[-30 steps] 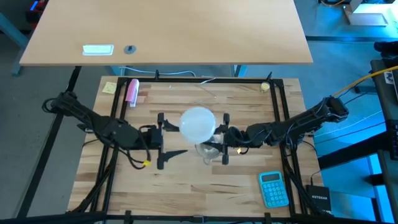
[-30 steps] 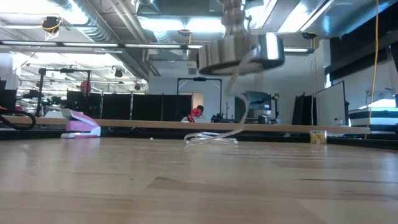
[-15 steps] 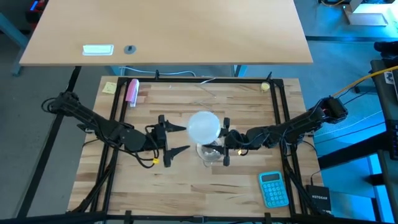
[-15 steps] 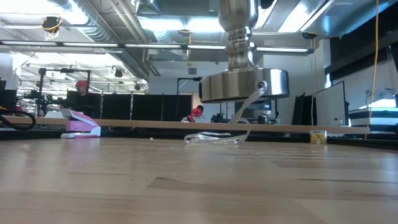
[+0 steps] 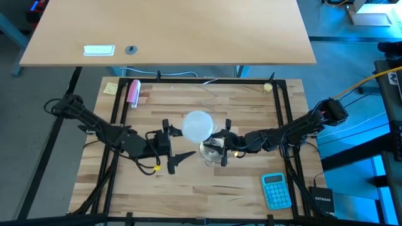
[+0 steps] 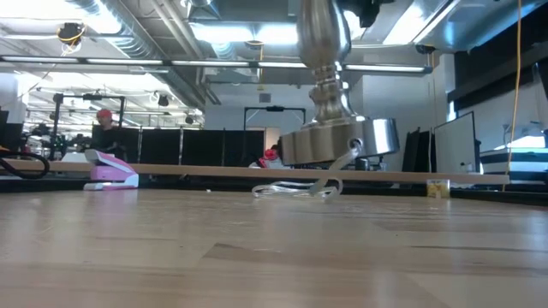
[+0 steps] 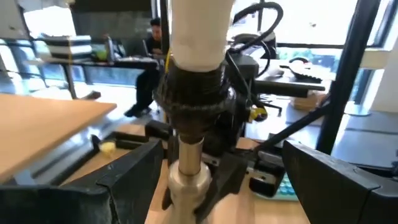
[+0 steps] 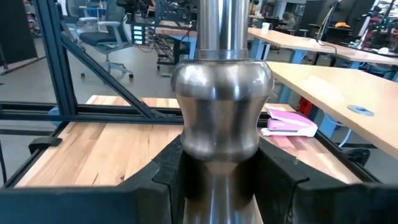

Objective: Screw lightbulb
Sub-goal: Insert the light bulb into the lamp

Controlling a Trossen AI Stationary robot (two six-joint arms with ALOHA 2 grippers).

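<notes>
The white lightbulb (image 5: 198, 125) sits with its neck (image 7: 198, 31) in the black socket (image 7: 196, 93) on top of the silver lamp stand (image 6: 340, 141). My right gripper (image 5: 225, 143) is shut on the stand's stem and holds the stand above the table. The stand's clear cord (image 6: 295, 188) trails down onto the wood. My left gripper (image 5: 171, 143) is open just left of the lamp. Its fingers (image 7: 124, 180) stand wide on either side of the socket without touching it. My right gripper pinches the lamp stand's silver stem at its rounded bulge (image 8: 221, 106) between its two fingers (image 8: 168, 168). The fingers come level from the table's right and lie across the stem. The stand is lifted clear of the table and slightly tilted, its flared base (image 6: 340, 141) down.
A blue calculator (image 5: 276, 190) lies at the near right. A pink stapler (image 5: 133, 91) and a yellow note (image 5: 110, 88) lie at the far left. A black frame (image 5: 282, 107) borders the wooden table. A light desk (image 5: 169, 31) stands beyond it.
My right gripper has gone down with the lamp stand, so its base now hangs much closer to the table, and the stand has tipped a little. My left gripper has gone toward the table's right, nearer the lamp, and stays open.
</notes>
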